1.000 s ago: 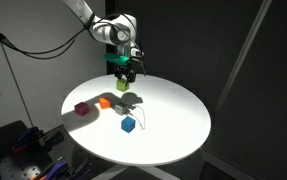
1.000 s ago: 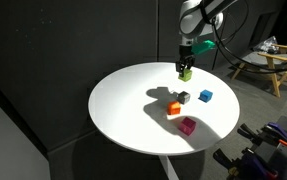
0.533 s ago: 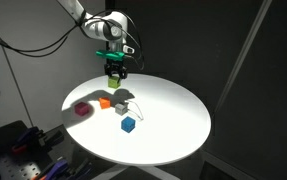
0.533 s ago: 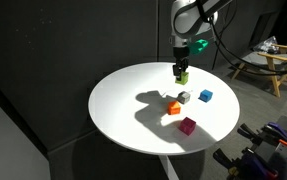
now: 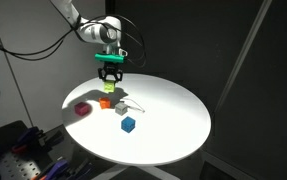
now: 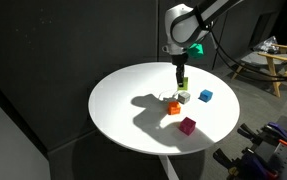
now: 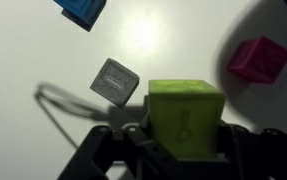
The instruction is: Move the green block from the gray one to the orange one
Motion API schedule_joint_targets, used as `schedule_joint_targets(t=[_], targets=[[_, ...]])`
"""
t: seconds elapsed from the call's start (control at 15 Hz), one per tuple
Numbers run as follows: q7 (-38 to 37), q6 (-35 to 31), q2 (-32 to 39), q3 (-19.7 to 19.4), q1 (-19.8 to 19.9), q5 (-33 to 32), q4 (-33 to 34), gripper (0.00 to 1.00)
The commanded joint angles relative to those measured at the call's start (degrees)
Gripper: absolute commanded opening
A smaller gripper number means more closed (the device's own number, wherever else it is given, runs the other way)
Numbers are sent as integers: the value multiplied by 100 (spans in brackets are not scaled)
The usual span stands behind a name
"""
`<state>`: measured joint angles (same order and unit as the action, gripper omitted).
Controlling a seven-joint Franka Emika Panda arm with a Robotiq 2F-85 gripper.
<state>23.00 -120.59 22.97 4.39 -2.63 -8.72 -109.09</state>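
Dark drapes and shadow surround a round white desk point(image 5: 168, 115), which is brightly lit in both exterior views.

Arm: the robot arm point(image 5: 91, 30) enters from the upper left in an exterior view and points straight down over the left part of the desk.

Hand: the hand point(image 5: 109, 82) is pinching the green block point(image 5: 109, 88) between its two fingers. The wrist view confirms this, with dark fingers point(image 7: 245, 148) pressed against opposite sides of the green block point(image 7: 185, 118).

Task item: the green block is held in the air, clear of the desk and touching no other cube.

Orange cube: the orange cube point(image 5: 104, 102) sits on the desk directly below the held block in an exterior view. It also shows near the hand's shadow point(image 6: 173, 107). It cannot be seen in the wrist view and is possibly hidden beneath the green block.

Gray cube: the gray cube point(image 5: 122, 107) rests on the desk just right of the orange cube, with nothing on its top face. In the wrist view it lies up and to the left of the held block point(image 7: 114, 81), turned at an angle.

Other items: a magenta cube point(image 5: 82, 109) stands left of the orange cube, apart from it. A blue cube point(image 5: 128, 124) stands nearer the camera, apart from the others. A wooden chair point(image 6: 258, 62) stands beyond the desk at the far right.
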Motion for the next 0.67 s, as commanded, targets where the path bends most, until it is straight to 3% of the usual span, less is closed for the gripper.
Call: schedule_joint_targets(t=[0.0,0.4,0.47,0.6], targets=[[299,94,1,57,-27,-342,-71,23],[288,52,62,65,-42,-511,-89,23],[190,14,110,80,-38,-415,-73,48],[190,14,111,80,-38,-416,-73,48]])
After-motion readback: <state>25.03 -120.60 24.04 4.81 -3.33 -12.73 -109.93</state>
